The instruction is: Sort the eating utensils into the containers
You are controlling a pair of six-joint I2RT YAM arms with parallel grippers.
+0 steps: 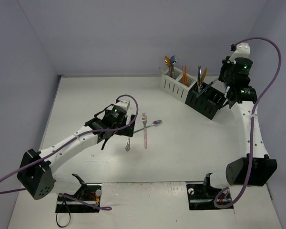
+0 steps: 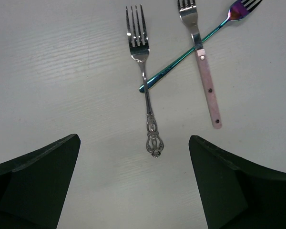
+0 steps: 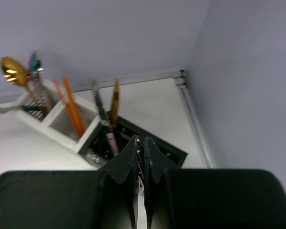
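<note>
A white tabletop with a faint grain fills the scene, closed in by plain pale lavender walls that meet at a rear corner, with a thin metal strip running along the tabletop's back edge. Near the middle lie three utensils: a silver fork with an ornate handle, a pink-handled fork just beside it, and a slim iridescent blue-green fork lying slantwise across both, its handle end touching the silver fork's stem. The left pincer hovers over the ornate handle with its dark fingers spread wide, released and holding nothing. Toward the rear right stand a white slotted caddy and a black slotted caddy, joined in a slanting row; a gold spoon and other utensils stand upright in the white one's compartments, and two more in the black one's compartment next to the white. The right pincer hangs above the black caddy's far end, clenched, with a slim utensil between its jaws
</note>
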